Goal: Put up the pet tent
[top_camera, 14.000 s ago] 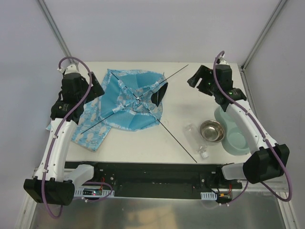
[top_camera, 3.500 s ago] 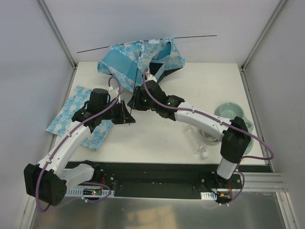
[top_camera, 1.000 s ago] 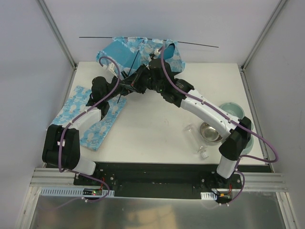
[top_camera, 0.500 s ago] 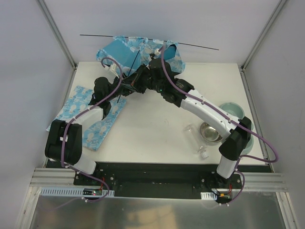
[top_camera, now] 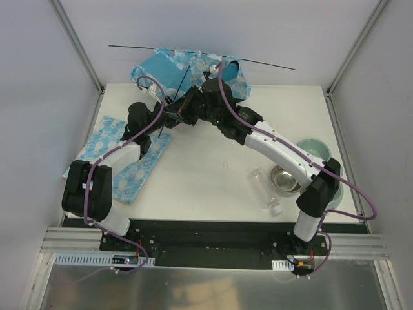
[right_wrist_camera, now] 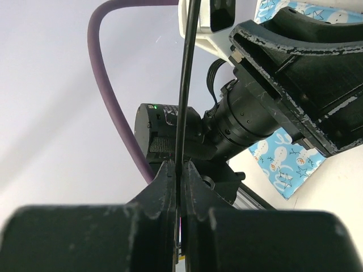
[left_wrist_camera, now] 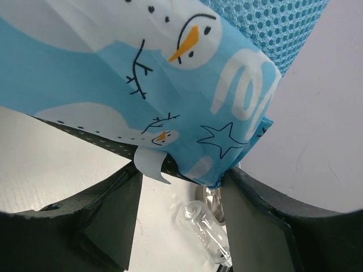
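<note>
The pet tent [top_camera: 184,68] hangs lifted above the table's back edge as blue snowman-print fabric with thin black poles. One pole [top_camera: 174,100] slants down from it toward the table. My right gripper [top_camera: 181,114] is shut on that pole [right_wrist_camera: 185,85], which runs up from between its closed fingers [right_wrist_camera: 181,170]. My left gripper [top_camera: 166,117] faces it from the left. A corner of the tent [left_wrist_camera: 215,170] hangs between its fingertips [left_wrist_camera: 184,177]. The corner touches the right finger [left_wrist_camera: 255,209], and the jaws stand well apart.
A flat light-blue printed mat [top_camera: 113,158] lies on the left of the table under the left arm. A clear bottle [top_camera: 264,188], a metal bowl [top_camera: 286,178] and a green dish [top_camera: 317,155] sit at the right. The back wall is just behind the tent.
My left jaws have narrowed from a second ago, and the left arm has edged slightly toward the tent corner. The right arm, pole and tent have hardly moved.
</note>
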